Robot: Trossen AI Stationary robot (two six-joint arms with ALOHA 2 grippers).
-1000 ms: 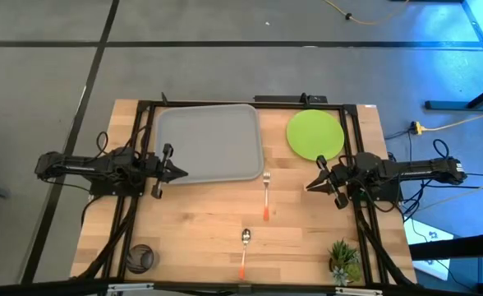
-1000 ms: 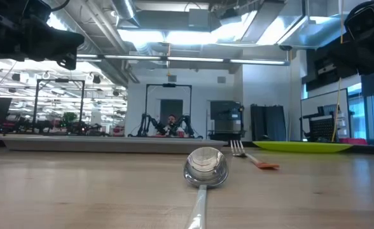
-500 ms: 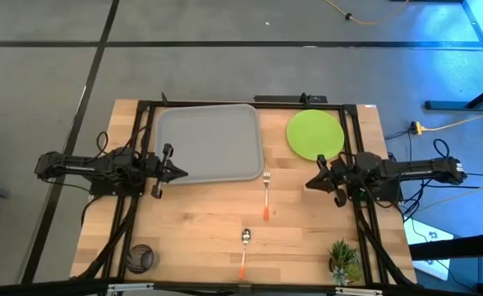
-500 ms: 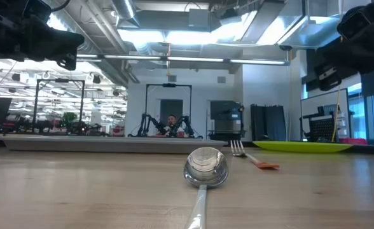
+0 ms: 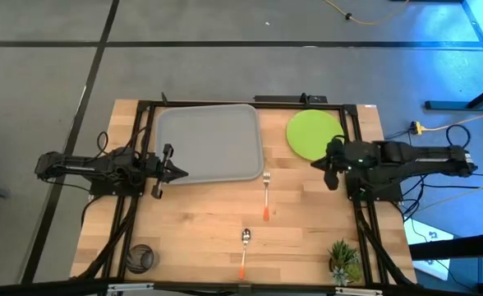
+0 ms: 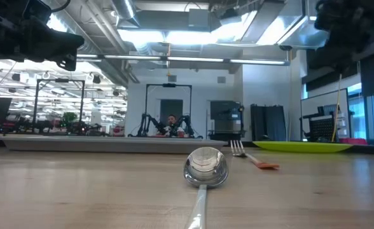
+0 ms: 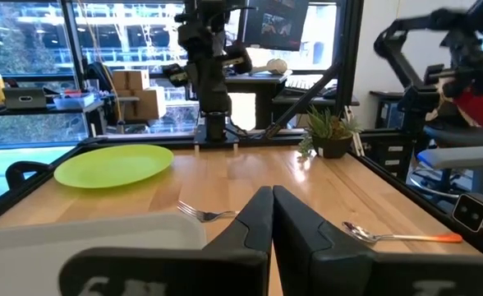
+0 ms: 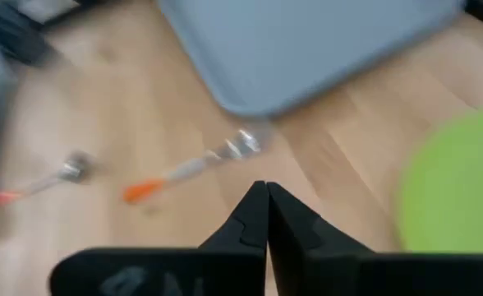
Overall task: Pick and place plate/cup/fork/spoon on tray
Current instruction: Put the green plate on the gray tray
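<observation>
Tray (image 5: 209,142): lt grey, smooth matte plastic, rectangular w/ rounded corners and a low raised rim, lying flat on the pale wood-plank table (image 5: 200,222), nothing on it.

Everything placed relative to the tray:
- Plate (image 5: 311,134): flat lime-green disc, smooth and glossy, just off the tray's right short side, apart from it.
- Fork (image 5: 266,194): silver metal tines, slim orange handle, lying flat just off the tray's near right corner, tines toward the tray, not touching it.
- Spoon (image 5: 244,250): shiny silver oval bowl, orange handle, further out from the tray's near long side than the fork, well apart from the tray.
- Cup (image 5: 141,257): small, round, dark grey, translucent, upright, well out from the tray's near left corner, by the table edge.
- Small green spiky plant (image 5: 342,260) in a pot, far off the tray's near right side.

Left gripper (image 5: 179,173): dark, matte, tips over the tray's near left corner; the left wrist view shows its two wedge-shaped fingers (image 7: 254,224) pressed together, holding nothing.

Right gripper (image 5: 317,164): dark, at the plate's near edge, to the right of the tray; in the right wrist view its fingers (image 8: 253,215) meet in a closed point, nothing between them.
</observation>
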